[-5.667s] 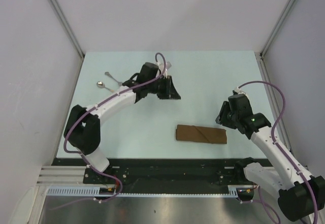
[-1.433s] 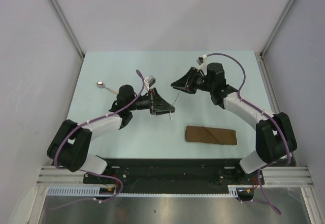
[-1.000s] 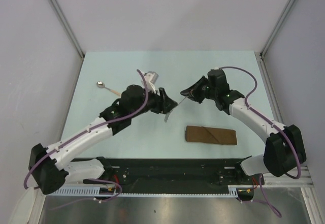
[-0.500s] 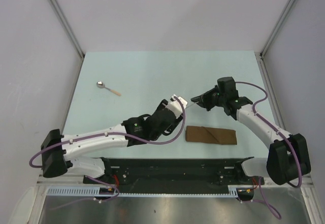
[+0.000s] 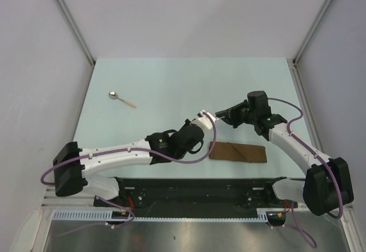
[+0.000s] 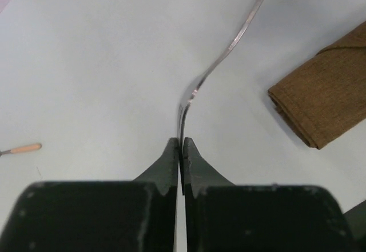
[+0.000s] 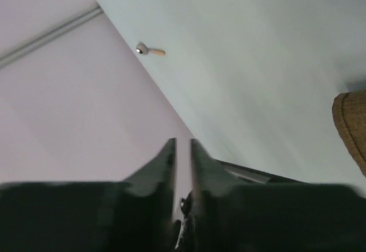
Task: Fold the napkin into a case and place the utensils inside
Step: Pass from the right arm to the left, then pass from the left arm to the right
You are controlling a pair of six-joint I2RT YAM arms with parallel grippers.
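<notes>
The case (image 5: pixel 237 152) is a narrow brown cloth strip lying near the table's front edge; its end shows in the left wrist view (image 6: pixel 326 103) and the right wrist view (image 7: pixel 351 126). My left gripper (image 5: pixel 202 119) (image 6: pixel 180 143) is shut on the silver fork (image 6: pixel 229 46), held edge-on above the table just left of the case. My right gripper (image 5: pixel 221 114) (image 7: pixel 183 143) is at the fork's far end, jaws a narrow gap apart; whether it grips the fork is hidden. The spoon (image 5: pixel 122 99) lies at the far left and also shows in the right wrist view (image 7: pixel 150 51).
Grey walls enclose the pale table (image 5: pixel 171 80) on three sides. A black rail (image 5: pixel 194 186) runs along the near edge in front of the arm bases.
My left gripper lifted the fork from the far left and carried it right and nearer, to the case's left end. My right gripper swung in and stayed at the fork's far end.
</notes>
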